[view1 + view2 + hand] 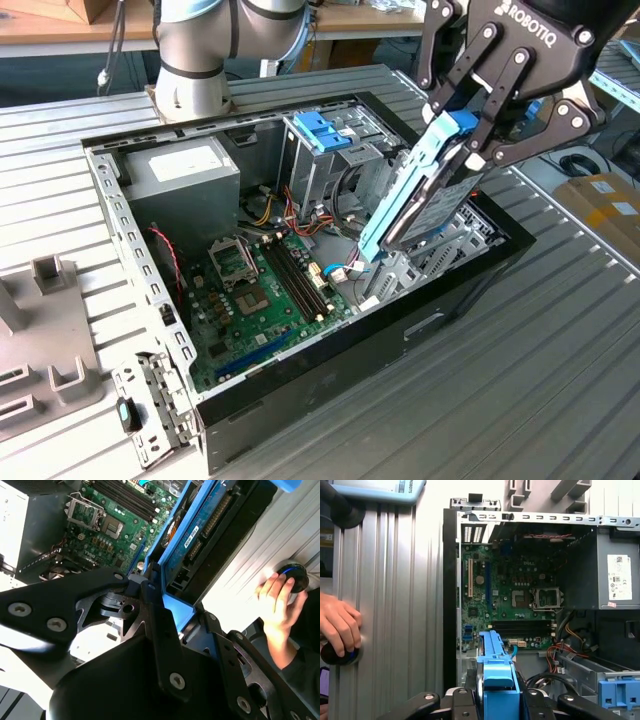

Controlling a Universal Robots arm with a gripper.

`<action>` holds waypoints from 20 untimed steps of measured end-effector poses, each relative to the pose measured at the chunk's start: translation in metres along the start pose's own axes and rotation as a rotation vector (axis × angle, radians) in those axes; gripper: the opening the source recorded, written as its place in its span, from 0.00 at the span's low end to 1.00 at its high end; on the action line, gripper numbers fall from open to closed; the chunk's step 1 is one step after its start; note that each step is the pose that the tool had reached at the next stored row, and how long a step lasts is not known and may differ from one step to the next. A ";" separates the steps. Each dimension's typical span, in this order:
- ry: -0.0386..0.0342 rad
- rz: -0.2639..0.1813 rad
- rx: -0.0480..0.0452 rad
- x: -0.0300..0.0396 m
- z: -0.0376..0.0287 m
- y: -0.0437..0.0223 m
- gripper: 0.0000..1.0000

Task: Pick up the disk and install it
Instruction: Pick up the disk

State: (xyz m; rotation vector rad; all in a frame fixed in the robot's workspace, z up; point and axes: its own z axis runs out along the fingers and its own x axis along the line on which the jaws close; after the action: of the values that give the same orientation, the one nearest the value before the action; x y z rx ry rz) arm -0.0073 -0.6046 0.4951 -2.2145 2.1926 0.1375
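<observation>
The disk [437, 195] is dull silver metal edged by a smooth, light blue plastic frame. The gripper [468, 135] is matt black metal. The counter [420, 410] is ribbed, satin grey metal. The computer case [380, 345] is black with a slight sheen outside and bare grey sheet metal inside. Its circuit board [262, 290] is green. The cage handle [322, 130] is blue plastic.

I see white lettering on the end effector [468, 145], a printed sticker [619, 577] on the grey box [585, 570], small print on the disk [202, 522].
</observation>
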 end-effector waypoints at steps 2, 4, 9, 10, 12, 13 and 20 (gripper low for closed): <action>0.0001 0.000 0.0000 0.0003 0.0001 -0.0013 0.37; 0.0001 0.000 0.0000 0.0006 0.0002 -0.0026 0.37; 0.0001 0.000 0.0000 0.0017 0.0006 -0.0066 0.37; 0.0001 0.000 0.0000 0.0019 0.0006 -0.0073 0.37; 0.0001 0.000 0.0000 0.0022 0.0007 -0.0086 0.37; 0.0001 0.000 0.0000 0.0026 0.0009 -0.0098 0.37; 0.0001 0.000 0.0000 0.0073 0.0024 -0.0273 0.37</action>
State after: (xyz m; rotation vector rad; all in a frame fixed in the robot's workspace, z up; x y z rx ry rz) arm 0.0199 -0.6113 0.4909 -2.2146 2.1926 0.1373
